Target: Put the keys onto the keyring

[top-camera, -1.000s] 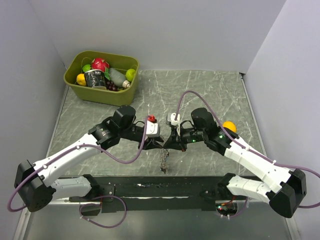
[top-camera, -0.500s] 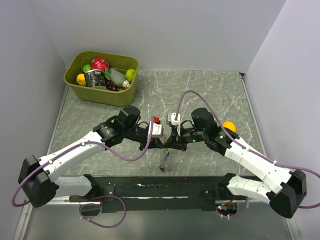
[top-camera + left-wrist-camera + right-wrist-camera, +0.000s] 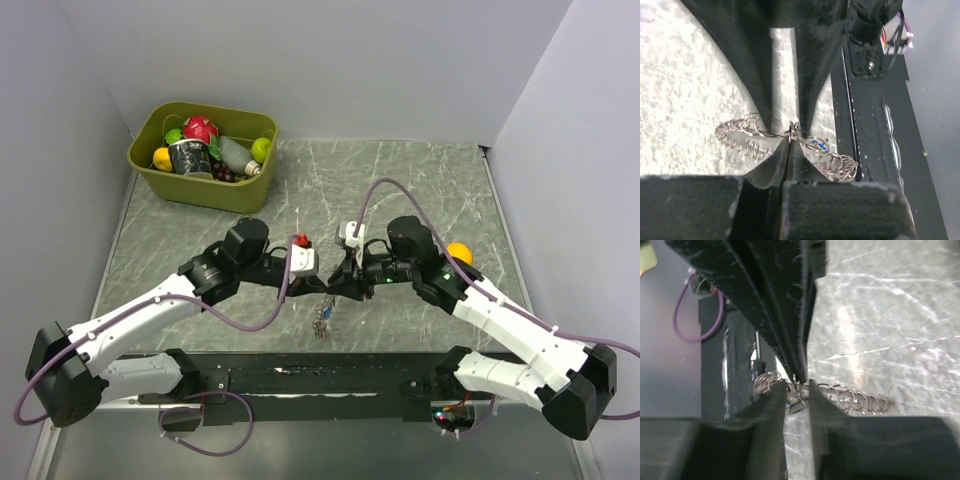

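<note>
Left arm point(image 3: 140, 310) & right arm point(image 3: 515, 325): white shells, black joints. Purple cable point(image 3: 252, 323) loops behind each jaw pair. Fingers point(image 3: 767, 167) black, wedge-shaped, w/ scuffed tips.

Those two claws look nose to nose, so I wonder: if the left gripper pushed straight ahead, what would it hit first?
Most likely the right gripper: its open fingers face the left gripper tip to tip, just past the keyring chain that the left one pinches. Depth is hard to judge.
</note>
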{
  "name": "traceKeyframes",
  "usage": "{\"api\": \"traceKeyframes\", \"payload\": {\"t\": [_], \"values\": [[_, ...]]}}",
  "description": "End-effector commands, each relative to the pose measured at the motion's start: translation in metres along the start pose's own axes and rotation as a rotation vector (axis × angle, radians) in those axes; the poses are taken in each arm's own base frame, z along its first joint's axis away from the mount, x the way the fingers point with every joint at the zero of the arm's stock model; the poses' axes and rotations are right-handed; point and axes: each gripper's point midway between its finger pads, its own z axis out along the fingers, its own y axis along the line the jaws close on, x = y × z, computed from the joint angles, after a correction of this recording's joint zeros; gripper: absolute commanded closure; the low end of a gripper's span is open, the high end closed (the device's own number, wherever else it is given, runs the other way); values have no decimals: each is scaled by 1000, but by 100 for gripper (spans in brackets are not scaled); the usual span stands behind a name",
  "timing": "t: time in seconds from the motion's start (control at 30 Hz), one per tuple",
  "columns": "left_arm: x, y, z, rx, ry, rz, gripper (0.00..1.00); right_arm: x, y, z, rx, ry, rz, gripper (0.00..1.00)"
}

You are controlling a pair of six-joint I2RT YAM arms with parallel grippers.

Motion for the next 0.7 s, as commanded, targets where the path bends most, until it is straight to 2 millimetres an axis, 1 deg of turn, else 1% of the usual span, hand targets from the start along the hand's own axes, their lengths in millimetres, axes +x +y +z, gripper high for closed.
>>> {"api": "traceKeyframes", "payload": {"t": [0.0,0.03,0.07,0.13,0.17,0.2,0.23,0.27,0.3,0.33,0.37,0.4,0.43,0.47,0.5,0.53,0.6,0.67], "values": [[-41,3,-6,-54,-167,90,99,-39,-12,-11,110,-139,-67,50],[-43,5,-7,-78,-189,88,99,-45,-11,-16,125,-168,-70,42],[-43,6,-7,-88,-196,84,99,-42,-16,-17,157,-171,-62,38],[-42,10,-8,-116,-206,73,99,-45,-17,-22,188,-197,-51,30],[-46,12,-8,-127,-224,85,99,-47,-19,-25,208,-209,-52,29],[-46,12,-9,-134,-233,83,99,-44,-20,-26,218,-210,-45,29],[-44,12,-9,-142,-241,72,99,-45,-19,-28,223,-220,-48,29],[-51,14,-10,-155,-275,93,99,-46,-20,-31,234,-229,-49,29],[-54,14,-12,-165,-295,97,99,-43,-21,-31,240,-227,-43,30],[-52,12,-13,-169,-310,84,99,-42,-21,-33,246,-231,-43,34],[-54,13,-14,-178,-328,87,99,-42,-23,-34,256,-236,-40,36],[-64,14,-17,-195,-371,111,99,-40,-22,-35,254,-234,-35,38],[-61,12,-19,-200,-385,100,99,-40,-22,-36,253,-239,-34,42],[-63,11,-20,-202,-403,103,99,-38,-21,-36,248,-240,-31,43],[-73,12,-25,-217,-454,128,99,-37,-23,-37,251,-245,-25,43],[-69,9,-25,-216,-466,117,99,-38,-21,-37,233,-248,-26,46],[-74,7,-29,-220,-510,138,99,-38,-19,-38,218,-255,-22,47],[-78,1,-32,-200,-563,112,99,-39,-14,-37,181,-266,-31,48]]}}
